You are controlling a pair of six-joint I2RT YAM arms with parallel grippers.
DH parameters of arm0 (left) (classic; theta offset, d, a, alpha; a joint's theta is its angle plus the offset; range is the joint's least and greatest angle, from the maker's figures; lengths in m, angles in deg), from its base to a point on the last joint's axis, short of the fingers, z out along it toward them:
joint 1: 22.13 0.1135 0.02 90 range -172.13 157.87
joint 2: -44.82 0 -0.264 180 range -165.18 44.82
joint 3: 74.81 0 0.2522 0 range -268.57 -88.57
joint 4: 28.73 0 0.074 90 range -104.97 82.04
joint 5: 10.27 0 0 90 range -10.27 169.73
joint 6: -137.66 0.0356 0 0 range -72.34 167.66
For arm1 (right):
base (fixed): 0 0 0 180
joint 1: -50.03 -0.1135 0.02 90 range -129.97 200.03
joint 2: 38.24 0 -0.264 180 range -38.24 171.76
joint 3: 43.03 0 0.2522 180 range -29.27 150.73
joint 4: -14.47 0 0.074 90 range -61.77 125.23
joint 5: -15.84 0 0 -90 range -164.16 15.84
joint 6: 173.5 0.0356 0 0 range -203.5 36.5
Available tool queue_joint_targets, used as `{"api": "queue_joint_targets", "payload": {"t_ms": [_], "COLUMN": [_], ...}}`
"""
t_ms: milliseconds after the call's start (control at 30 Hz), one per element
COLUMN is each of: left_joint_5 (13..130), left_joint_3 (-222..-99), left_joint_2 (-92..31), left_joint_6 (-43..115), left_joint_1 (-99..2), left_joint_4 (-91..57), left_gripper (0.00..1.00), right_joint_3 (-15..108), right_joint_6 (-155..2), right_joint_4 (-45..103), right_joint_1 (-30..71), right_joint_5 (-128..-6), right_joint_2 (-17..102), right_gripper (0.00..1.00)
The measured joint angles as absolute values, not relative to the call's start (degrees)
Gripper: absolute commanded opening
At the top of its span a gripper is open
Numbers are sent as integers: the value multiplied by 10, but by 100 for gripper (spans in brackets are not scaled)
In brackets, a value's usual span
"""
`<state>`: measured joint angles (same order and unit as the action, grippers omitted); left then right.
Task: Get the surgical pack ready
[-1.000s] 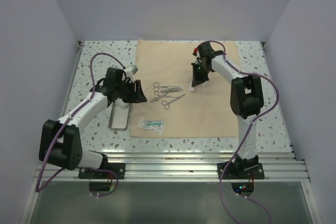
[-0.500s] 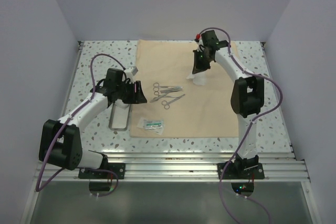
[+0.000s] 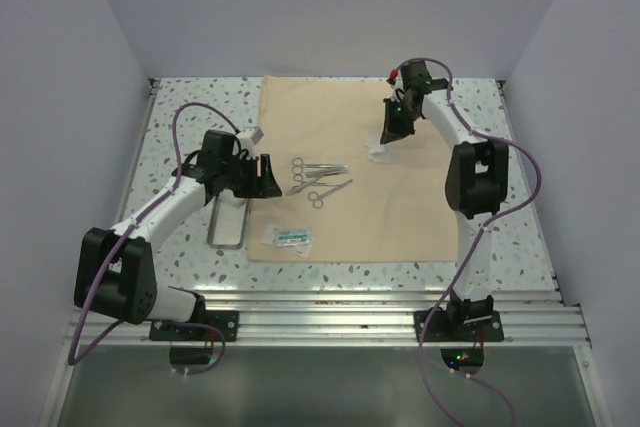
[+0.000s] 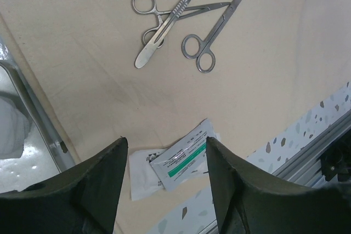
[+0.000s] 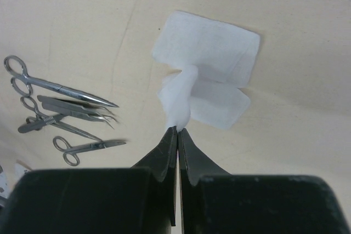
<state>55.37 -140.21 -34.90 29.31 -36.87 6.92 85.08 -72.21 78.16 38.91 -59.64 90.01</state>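
The beige cloth (image 3: pixel 400 207) lies flat across the middle of the table. Several silver scissor-like instruments (image 3: pixel 318 179) lie on it, and also show in the left wrist view (image 4: pixel 181 20) and the right wrist view (image 5: pixel 60 113). My right gripper (image 3: pixel 390 137) is shut on a corner of white gauze (image 5: pixel 208 75) over the far right part of the cloth; its tips (image 5: pixel 177 131) pinch the gauze, and the rest of it trails toward the cloth. My left gripper (image 4: pixel 164 154) is open and empty above the cloth's left edge (image 3: pixel 268 175), behind two white packets (image 4: pixel 181 160).
The small steel tray (image 3: pixel 228 227) sits on the speckled table left of the cloth, its rim (image 4: pixel 41 116) beside my left fingers, with something white inside. The packets (image 3: pixel 288 237) lie near the cloth's front left corner. The metal rail runs along the near edge.
My right gripper has lifted the gauze and carried it toward the far right of the cloth. The left arm has barely moved.
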Motion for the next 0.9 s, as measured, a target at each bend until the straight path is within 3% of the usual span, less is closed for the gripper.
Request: {"api": "queue_joint_targets", "payload": {"t_ms": [900], "left_joint_5": [550], "left_joint_3": [-1402], "left_joint_2": [-368], "left_joint_6": [303], "left_joint_1": [-368], "left_joint_4": [67], "left_gripper": [65], "right_joint_3": [846], "right_joint_6": [-730], "right_joint_4": [793], "right_joint_1": [394], "right_joint_5": [-524], "right_joint_2": [906], "right_gripper": [0]}}
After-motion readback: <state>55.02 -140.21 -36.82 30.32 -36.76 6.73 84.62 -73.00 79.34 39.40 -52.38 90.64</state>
